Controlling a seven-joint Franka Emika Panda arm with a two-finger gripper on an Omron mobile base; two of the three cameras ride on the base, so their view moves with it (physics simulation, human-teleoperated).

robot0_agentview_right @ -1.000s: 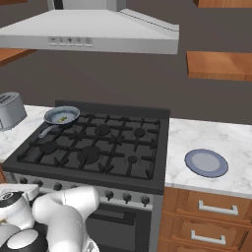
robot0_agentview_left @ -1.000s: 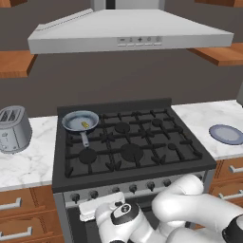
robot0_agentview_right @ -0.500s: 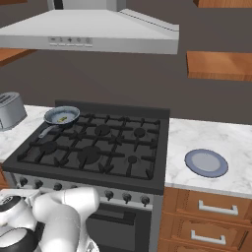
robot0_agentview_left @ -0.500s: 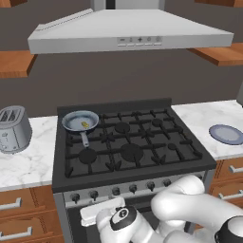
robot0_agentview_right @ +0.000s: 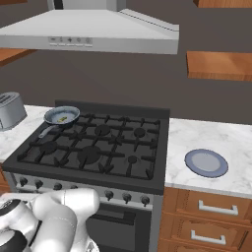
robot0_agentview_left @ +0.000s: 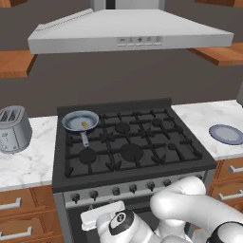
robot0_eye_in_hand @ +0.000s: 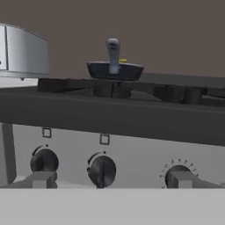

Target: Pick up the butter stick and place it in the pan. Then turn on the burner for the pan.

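Now: butter stick (robot0_agentview_left: 85, 125) sits in the pan (robot0_agentview_left: 80, 121) | claw (robot0_eye_in_hand: 112, 180) spread wide, low by the stove knobs (robot0_eye_in_hand: 102, 170) | risk: turning the wrong knob lights another burner.

pan (robot0_agentview_left: 80, 121): showing dull silver-grey metal, smooth blue-grey inside
stove grates (robot0_agentview_left: 128, 142): looking matt black, cast-iron-like
stove front (robot0_eye_in_hand: 132, 154): appearing as brushed grey metal
table (robot0_agentview_right: 211, 142): showing polished white marble
drawers (robot0_agentview_right: 206, 211): showing warm wood
toaster (robot0_agentview_left: 13, 129): gleaming, glossy metal
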